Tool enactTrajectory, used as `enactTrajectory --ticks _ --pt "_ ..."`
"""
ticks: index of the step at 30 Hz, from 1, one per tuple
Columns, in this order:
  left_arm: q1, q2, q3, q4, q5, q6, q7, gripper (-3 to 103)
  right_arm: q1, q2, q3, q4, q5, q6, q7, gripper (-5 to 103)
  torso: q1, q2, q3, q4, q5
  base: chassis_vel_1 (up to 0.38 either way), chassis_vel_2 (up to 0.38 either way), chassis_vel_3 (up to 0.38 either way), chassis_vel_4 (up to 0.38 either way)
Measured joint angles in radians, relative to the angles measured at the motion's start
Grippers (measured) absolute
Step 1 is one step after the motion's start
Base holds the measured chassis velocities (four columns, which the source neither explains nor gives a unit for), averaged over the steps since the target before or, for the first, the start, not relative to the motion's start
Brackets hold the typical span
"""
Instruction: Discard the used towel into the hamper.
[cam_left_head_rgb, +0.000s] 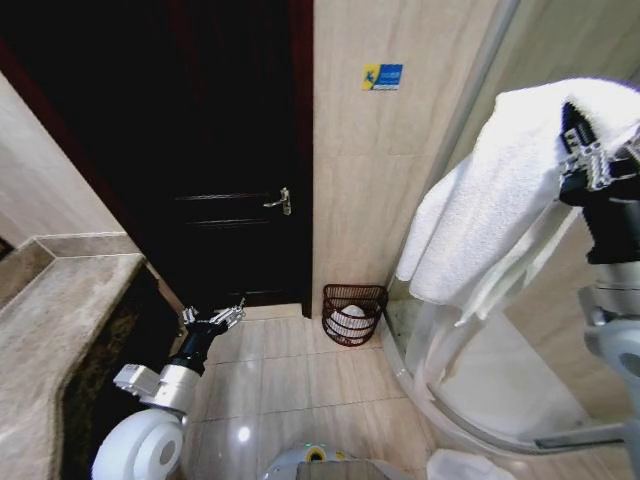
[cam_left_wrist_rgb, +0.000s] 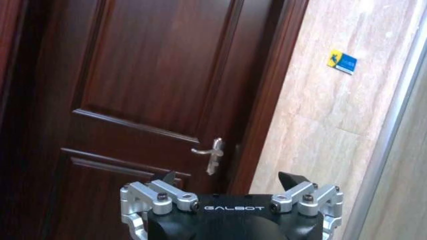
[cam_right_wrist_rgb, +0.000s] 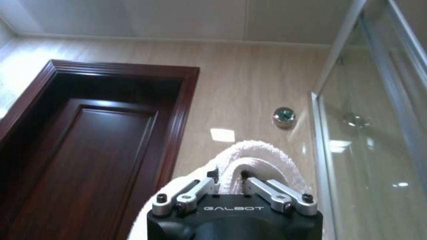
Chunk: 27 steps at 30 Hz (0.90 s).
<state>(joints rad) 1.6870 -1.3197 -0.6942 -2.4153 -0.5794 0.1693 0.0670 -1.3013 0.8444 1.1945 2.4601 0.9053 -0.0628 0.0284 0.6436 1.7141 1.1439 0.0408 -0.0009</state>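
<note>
A white towel (cam_left_head_rgb: 495, 200) hangs in long folds from my right gripper (cam_left_head_rgb: 590, 150), which is raised high at the right and shut on it. The right wrist view shows the towel (cam_right_wrist_rgb: 257, 157) bunched between the closed fingers (cam_right_wrist_rgb: 263, 187). The hamper (cam_left_head_rgb: 353, 313), a small dark reddish-brown open-weave basket, stands on the floor against the wall beside the door, with something white inside it. It is far below and to the left of the towel. My left gripper (cam_left_head_rgb: 213, 320) is held low at the left, open and holding nothing, pointing toward the door.
A dark wooden door (cam_left_head_rgb: 215, 150) with a metal handle (cam_left_head_rgb: 279, 201) is straight ahead. A stone counter (cam_left_head_rgb: 55, 330) runs along the left. A curved glass shower enclosure (cam_left_head_rgb: 470, 400) fills the right side. Tiled floor (cam_left_head_rgb: 290, 380) lies between them.
</note>
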Motion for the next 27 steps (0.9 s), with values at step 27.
enactTrajectory --ticks 27 --pt "0.000 0.000 0.000 0.000 0.000 0.000 0.000 100 -0.005 0.020 -0.018 0.005 -0.024 -0.001 -0.005 8 0.000 0.000 0.000 -0.0004 0.0013 -0.003 0.003 -0.004 -0.006"
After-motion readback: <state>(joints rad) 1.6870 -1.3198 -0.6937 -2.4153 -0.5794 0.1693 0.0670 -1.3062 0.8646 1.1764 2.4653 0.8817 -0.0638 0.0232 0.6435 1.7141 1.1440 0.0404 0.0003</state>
